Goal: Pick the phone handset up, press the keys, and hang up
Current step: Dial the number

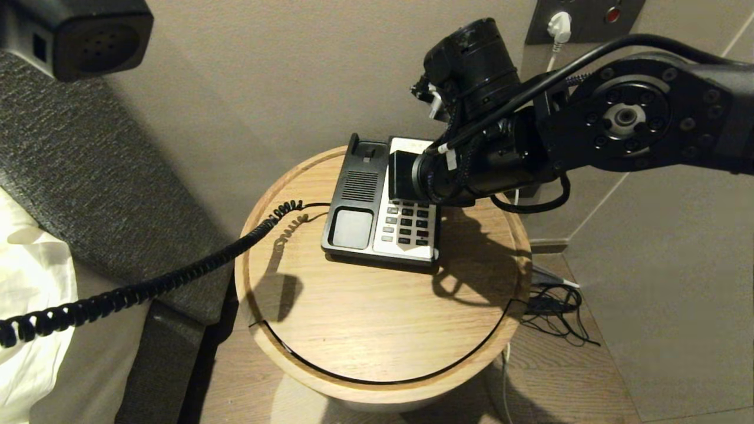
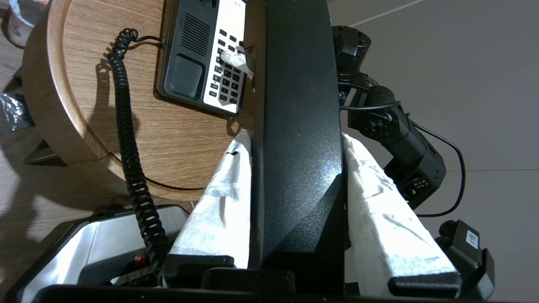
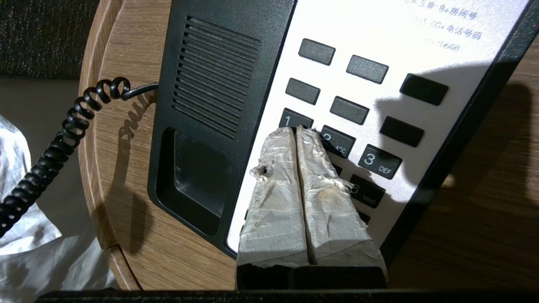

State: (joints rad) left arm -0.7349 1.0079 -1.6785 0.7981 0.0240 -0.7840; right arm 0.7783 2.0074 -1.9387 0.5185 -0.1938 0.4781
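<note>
On the round wooden table (image 1: 377,330) beside the grey upholstered headboard (image 1: 100,176) stands the black-and-white phone base (image 1: 380,206), its empty cradle toward the headboard side and its keypad toward the wall. The right arm (image 1: 636,123) reaches in over the base from the right, and its right hand (image 3: 298,131) points down at the keypad with the two tape-wrapped fingers (image 3: 278,181) pressed together, closed on nothing, the tips at the key marked 1 (image 3: 290,120); whether they touch it cannot be told. The phone handset (image 2: 297,139) is off the base, held up to the left above the headboard, its perforated end showing at the top left corner of the head view. The left hand (image 2: 297,139) grips it across the middle, a white-wrapped finger on each side. The black coiled cord (image 1: 177,280) runs from the base's left side across the table edge and out toward the white bedding (image 1: 29,294).
</note>
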